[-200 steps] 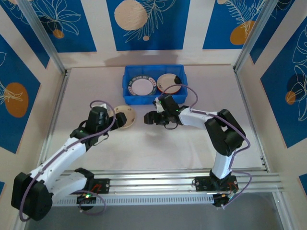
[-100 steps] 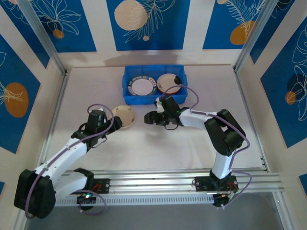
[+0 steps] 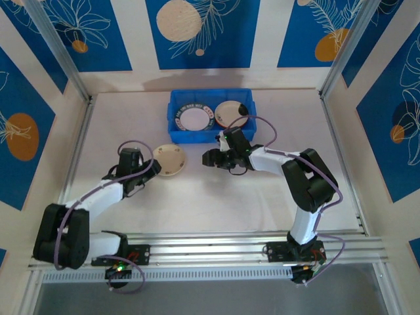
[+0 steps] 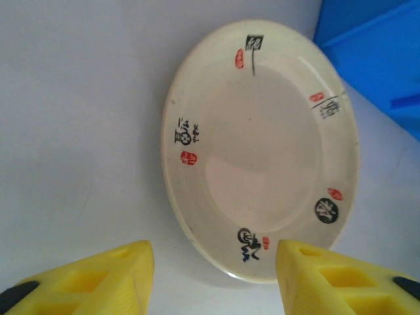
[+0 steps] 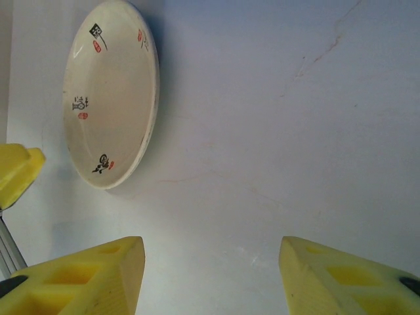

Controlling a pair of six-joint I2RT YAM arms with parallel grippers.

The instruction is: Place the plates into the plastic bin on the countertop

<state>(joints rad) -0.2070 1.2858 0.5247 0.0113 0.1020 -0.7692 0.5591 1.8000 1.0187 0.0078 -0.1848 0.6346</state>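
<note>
Counting plates first: one lettered cream plate sits outside the blue plastic bin, flat and face up on the countertop. It lies just ahead of your left claw. Its near rim reaches in between the two yellow fingertips and touches neither, as far as I can see. Being round, it has no long axis to line up with; the oval look from the left wrist is only the slanted view. Black and red characters dot its rim.

Left claw: jaws apart, nothing gripped. Right claw: jaws apart as well, bare countertop between them. The same plate lies ahead and to its left, clear of it.

Bin lies beyond the plate, ahead and to the right of your left claw. Inside are a green-rimmed plate and a second cream plate, side by side, both flat. A dark shape at the far corner may be another plate; it is too small to tell.

Judgement: at least two plates are in, and one in sight is left to move. You look to be at the pickup of that one.
</note>
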